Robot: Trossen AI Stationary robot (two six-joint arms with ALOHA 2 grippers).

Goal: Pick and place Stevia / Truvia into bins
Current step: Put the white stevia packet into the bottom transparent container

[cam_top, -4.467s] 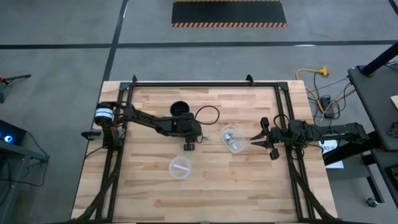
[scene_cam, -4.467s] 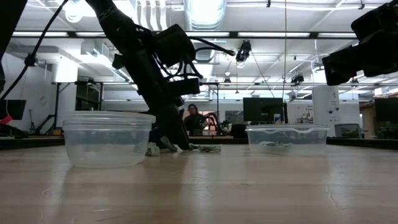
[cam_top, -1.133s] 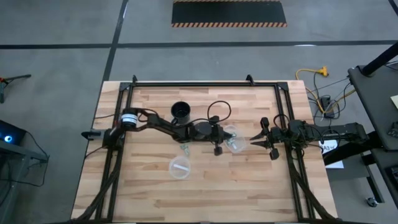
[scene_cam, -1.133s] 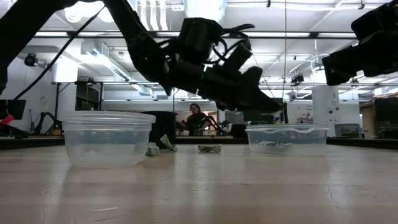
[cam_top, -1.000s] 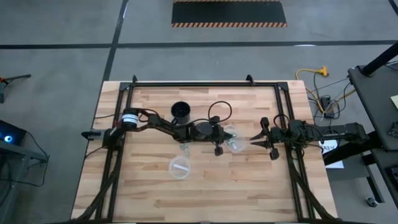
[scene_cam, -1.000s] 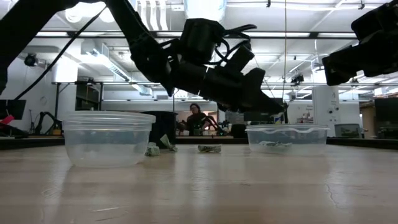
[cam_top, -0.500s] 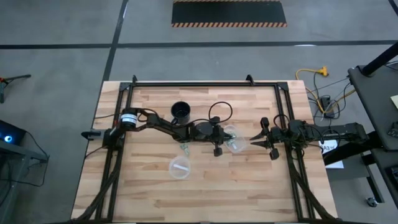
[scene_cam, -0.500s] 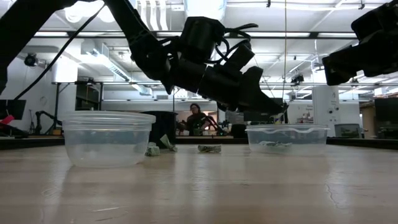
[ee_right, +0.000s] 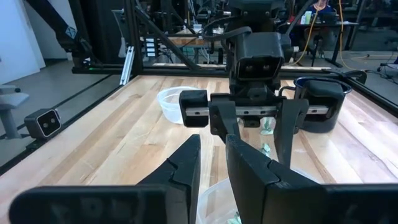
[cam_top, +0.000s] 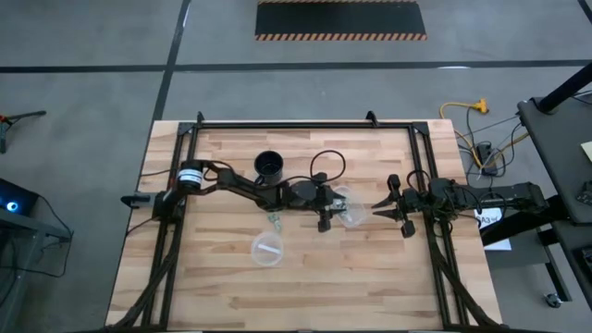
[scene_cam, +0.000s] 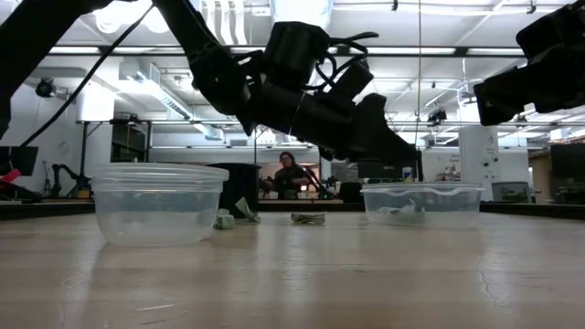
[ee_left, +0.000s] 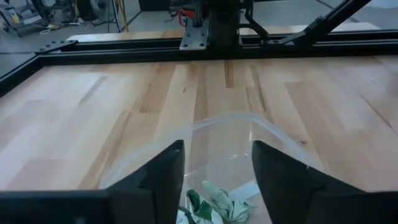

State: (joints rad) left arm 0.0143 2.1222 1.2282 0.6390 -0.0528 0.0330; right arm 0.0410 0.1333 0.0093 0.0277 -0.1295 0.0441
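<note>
My left gripper [cam_top: 325, 214] hangs open just above the oblong clear bin [cam_top: 349, 210], its fingers spread over the rim [ee_left: 249, 122]. Crumpled pale green and white sachets [ee_left: 214, 202] lie on that bin's floor. More sachets [cam_top: 275, 220] lie flat on the wood between the mug and the round clear bin [cam_top: 267, 249], which holds a white one. In the low view the oblong bin [scene_cam: 422, 203] stands right of the round bin [scene_cam: 160, 203]. My right gripper [cam_top: 381, 211] waits at the table's right edge, open by a narrow gap, facing the oblong bin.
A black mug [cam_top: 269, 165] stands toward the far side, left of the oblong bin. Loose sachets [scene_cam: 308, 218] lie between the two bins. A black frame [cam_top: 305, 124] rims the table. Bare wood spreads along the near side. A person sits in the room beyond.
My left gripper has come over the oblong bin from near the mug. In the low view a pale sachet now shows inside that bin in its left half, where it did not show half a second ago.
</note>
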